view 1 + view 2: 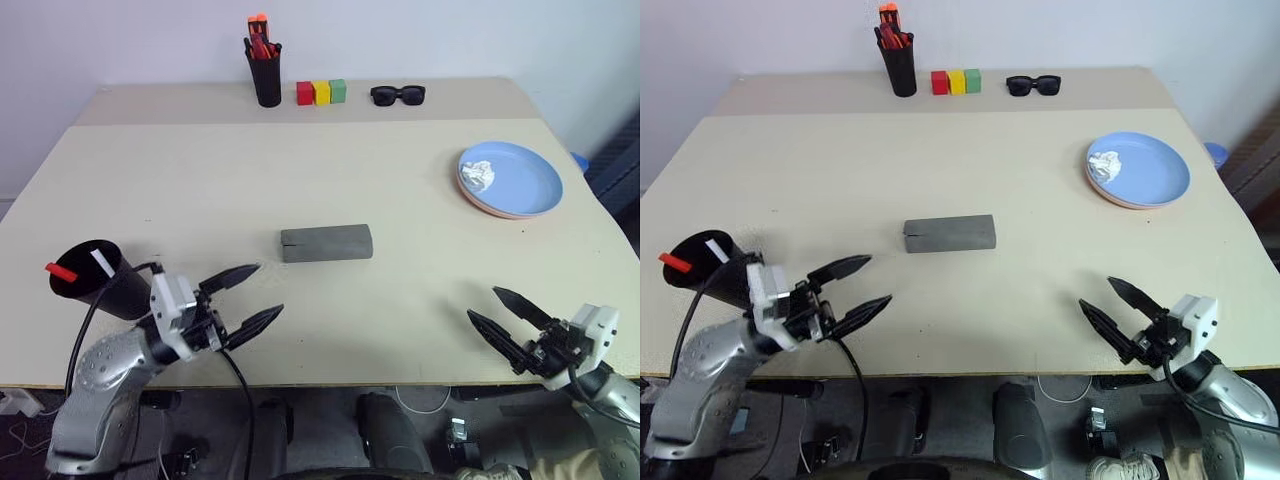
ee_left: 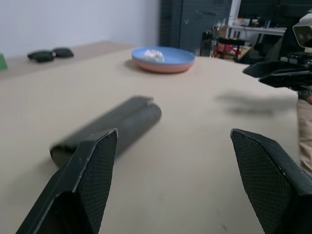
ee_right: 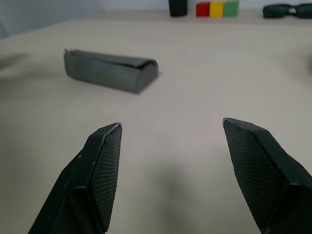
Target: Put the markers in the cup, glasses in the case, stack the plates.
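Lying shut, the case sits between both empty, seemingly open pincers.

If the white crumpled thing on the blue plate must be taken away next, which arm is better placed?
Right, probably. The blue plate with the white crumpled thing lies on the right side, ahead of the open right gripper; the left gripper is beside the cup.

The two head views look forward and down over the whole table from above its near edge. Each wrist view sits low, close over the tabletop, looking level across it. All four views share the closed grey case at mid-table.
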Robot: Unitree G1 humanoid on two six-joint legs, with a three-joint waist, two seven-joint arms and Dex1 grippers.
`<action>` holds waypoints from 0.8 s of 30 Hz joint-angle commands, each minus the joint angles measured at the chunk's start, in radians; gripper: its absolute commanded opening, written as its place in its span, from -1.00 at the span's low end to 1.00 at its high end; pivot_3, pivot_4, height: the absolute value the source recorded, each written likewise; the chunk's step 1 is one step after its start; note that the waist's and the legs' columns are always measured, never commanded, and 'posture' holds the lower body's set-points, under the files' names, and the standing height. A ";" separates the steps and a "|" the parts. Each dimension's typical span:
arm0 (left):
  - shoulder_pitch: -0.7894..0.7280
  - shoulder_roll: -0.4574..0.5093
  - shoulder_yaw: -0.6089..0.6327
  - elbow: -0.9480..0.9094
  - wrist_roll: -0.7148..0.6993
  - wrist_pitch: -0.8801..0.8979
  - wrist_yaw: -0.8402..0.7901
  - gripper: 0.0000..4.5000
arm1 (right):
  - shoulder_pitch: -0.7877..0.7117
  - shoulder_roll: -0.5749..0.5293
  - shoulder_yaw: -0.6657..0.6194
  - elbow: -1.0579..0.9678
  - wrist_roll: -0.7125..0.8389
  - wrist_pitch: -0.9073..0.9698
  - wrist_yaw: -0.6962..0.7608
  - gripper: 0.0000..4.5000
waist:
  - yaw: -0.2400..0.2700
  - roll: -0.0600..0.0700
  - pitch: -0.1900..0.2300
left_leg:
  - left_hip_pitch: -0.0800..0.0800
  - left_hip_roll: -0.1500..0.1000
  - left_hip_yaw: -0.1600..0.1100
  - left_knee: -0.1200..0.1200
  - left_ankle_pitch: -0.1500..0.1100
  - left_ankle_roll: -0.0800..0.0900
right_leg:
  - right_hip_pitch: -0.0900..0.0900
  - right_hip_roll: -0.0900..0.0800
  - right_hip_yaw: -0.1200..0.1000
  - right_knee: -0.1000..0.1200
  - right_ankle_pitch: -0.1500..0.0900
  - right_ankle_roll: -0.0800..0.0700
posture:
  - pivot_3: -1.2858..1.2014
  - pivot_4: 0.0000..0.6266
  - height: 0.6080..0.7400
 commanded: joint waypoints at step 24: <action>0.109 0.002 0.020 -0.068 0.017 0.015 0.118 0.70 | -0.033 -0.040 -0.126 0.063 -0.068 -0.022 -0.002 0.49 | 0.021 0.001 -0.001 | -0.001 0.000 0.002 -0.001 -0.001 0.001 | 0.001 -0.001 0.000 -0.007 0.000 -0.001 | 0.03 -0.52 1.00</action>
